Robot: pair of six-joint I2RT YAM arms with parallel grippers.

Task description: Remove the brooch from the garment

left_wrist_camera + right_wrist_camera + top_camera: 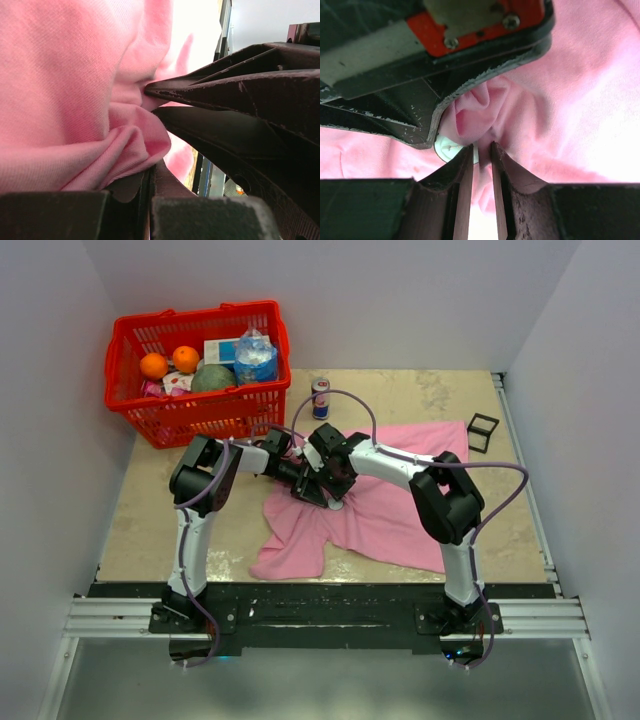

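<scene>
The garment (400, 500) runs lower left to upper right, and the left gripper (150, 172) clamps a fold. The right wrist view, unlike the left, shows the brooch (451, 149) face-on. The right gripper (481, 146) does not hold it.

White brooch (449, 148) on bunched pink garment (392, 522).

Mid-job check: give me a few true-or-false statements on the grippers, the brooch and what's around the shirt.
The left gripper is shut on a fold of the garment. True.
The brooch lies in the red basket. False: it sits on the garment beside the right gripper.
The drink can stands on the table beyond the garment. True.
The black frame cube is inside the basket. False: it stands on the table by the garment's far right corner.
</scene>
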